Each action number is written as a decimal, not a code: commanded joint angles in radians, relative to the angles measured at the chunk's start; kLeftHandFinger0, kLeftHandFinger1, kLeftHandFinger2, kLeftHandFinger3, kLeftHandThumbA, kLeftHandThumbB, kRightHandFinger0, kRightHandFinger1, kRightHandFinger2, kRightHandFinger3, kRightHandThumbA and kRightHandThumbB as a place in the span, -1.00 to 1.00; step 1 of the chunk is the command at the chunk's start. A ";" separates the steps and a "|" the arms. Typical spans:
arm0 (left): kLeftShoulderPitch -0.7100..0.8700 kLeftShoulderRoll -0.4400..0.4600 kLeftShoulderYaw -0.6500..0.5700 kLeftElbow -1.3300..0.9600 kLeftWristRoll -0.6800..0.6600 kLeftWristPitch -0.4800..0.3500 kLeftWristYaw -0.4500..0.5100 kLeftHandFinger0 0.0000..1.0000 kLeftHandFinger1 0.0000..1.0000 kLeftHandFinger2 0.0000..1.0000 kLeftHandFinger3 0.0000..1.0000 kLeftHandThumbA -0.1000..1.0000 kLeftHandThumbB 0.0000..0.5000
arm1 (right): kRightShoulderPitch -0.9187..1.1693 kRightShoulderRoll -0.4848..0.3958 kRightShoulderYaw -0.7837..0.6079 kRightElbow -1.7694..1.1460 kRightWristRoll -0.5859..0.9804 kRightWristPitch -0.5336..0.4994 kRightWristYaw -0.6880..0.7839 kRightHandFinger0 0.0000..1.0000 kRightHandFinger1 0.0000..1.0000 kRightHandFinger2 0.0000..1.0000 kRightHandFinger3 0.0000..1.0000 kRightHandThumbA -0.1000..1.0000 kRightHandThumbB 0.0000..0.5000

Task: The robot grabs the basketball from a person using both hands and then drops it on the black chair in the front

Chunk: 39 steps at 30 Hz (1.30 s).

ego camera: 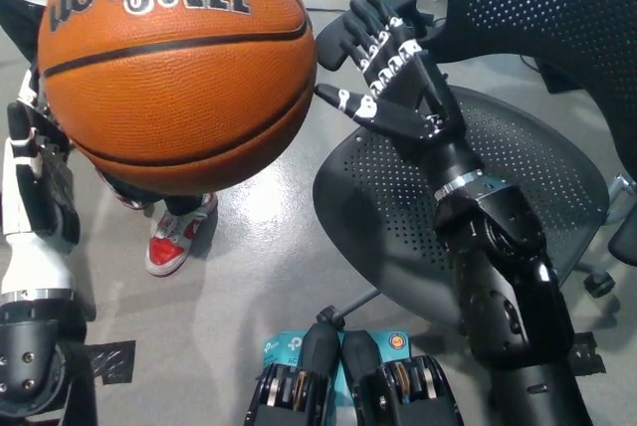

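Observation:
An orange Wilson basketball [174,63] fills the upper left of the head view, held up in front of me by a person mostly hidden behind it. My black right hand [390,78] is raised just right of the ball, fingers spread, its thumb tip almost at the ball's side. My white left hand [35,192] is up at the ball's lower left, its fingers partly hidden behind the ball. The black mesh chair [537,177] stands to the right, under my right arm.
The person's dark trouser leg and red-and-white shoe [174,242] stand on the grey floor below the ball. A black tape patch [107,361] lies at the lower left. A chair armrest [363,23] reaches behind my right hand.

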<state>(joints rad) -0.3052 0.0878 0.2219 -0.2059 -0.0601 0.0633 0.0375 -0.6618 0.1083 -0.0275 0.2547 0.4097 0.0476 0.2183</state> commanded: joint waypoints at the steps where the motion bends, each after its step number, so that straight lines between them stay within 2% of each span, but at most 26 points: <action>1: -0.033 0.000 -0.016 -0.016 -0.006 0.007 0.007 1.00 1.00 1.00 1.00 1.00 -0.63 | -0.019 0.013 -0.023 -0.053 0.095 0.035 0.052 1.00 1.00 1.00 1.00 1.00 0.86; 4: -0.027 0.001 -0.017 -0.022 -0.016 0.007 0.001 1.00 1.00 1.00 1.00 1.00 -0.65 | -0.013 0.009 -0.040 -0.041 0.109 0.020 0.061 1.00 1.00 1.00 1.00 1.00 0.85; 5: -0.024 0.001 -0.019 -0.027 -0.009 0.006 0.003 1.00 1.00 1.00 1.00 1.00 -0.69 | -0.009 0.011 -0.055 -0.036 0.130 0.022 0.063 1.00 1.00 1.00 1.00 1.00 0.74; 7: -0.019 0.001 -0.022 -0.032 -0.005 0.005 0.005 1.00 1.00 1.00 1.00 1.00 -0.72 | -0.004 0.010 -0.064 -0.036 0.132 0.021 0.059 1.00 1.00 1.00 1.00 1.00 0.67; 12: -0.017 -0.001 -0.023 -0.042 -0.019 0.012 0.003 1.00 1.00 1.00 1.00 1.00 -0.65 | -0.001 0.002 -0.087 -0.049 0.141 0.049 0.040 1.00 1.00 1.00 1.00 1.00 0.35; 13: -0.016 -0.001 -0.024 -0.045 -0.019 0.012 0.004 1.00 1.00 1.00 1.00 1.00 -0.64 | -0.001 0.002 -0.091 -0.050 0.144 0.053 0.036 1.00 1.00 1.00 1.00 1.00 0.34; 14: -0.016 -0.001 -0.025 -0.046 -0.016 0.012 0.005 1.00 1.00 1.00 1.00 1.00 -0.64 | -0.003 0.004 -0.100 -0.049 0.155 0.058 0.036 1.00 1.00 1.00 1.00 1.00 0.34; 18: -0.014 -0.004 -0.028 -0.055 -0.014 0.017 0.007 1.00 1.00 1.00 1.00 1.00 -0.61 | -0.002 0.013 -0.111 -0.054 0.170 0.074 0.031 1.00 1.00 1.00 1.00 1.00 0.58; 20: -0.015 -0.005 -0.028 -0.057 -0.013 0.016 0.008 1.00 1.00 1.00 1.00 1.00 -0.62 | -0.002 0.016 -0.110 -0.049 0.174 0.077 0.033 1.00 1.00 1.00 1.00 1.00 0.65; 25: -0.015 -0.009 -0.035 -0.069 -0.016 0.031 0.007 1.00 1.00 1.00 1.00 1.00 -0.64 | 0.005 0.030 -0.101 -0.025 0.200 0.087 0.069 1.00 1.00 1.00 1.00 1.00 0.66; 28: -0.018 -0.009 -0.036 -0.068 -0.014 0.028 0.008 1.00 1.00 1.00 1.00 1.00 -0.62 | 0.033 0.051 -0.070 -0.054 0.167 0.074 0.061 1.00 1.00 1.00 1.00 1.00 0.76; 34: -0.019 -0.018 -0.041 -0.077 -0.018 0.038 0.011 1.00 1.00 1.00 1.00 1.00 -0.55 | 0.118 0.083 0.001 -0.149 0.133 0.039 0.084 1.00 1.00 1.00 1.00 1.00 0.75; 39: -0.013 -0.022 -0.046 -0.068 -0.017 0.024 0.008 1.00 1.00 1.00 1.00 1.00 -0.57 | 0.208 0.099 0.052 -0.258 0.152 0.080 0.079 1.00 1.00 1.00 1.00 1.00 0.88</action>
<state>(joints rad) -0.3010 0.0715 0.1884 -0.2495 -0.0745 0.0939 0.0375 -0.4690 0.1862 -0.0107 0.0854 0.5460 0.1211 0.2609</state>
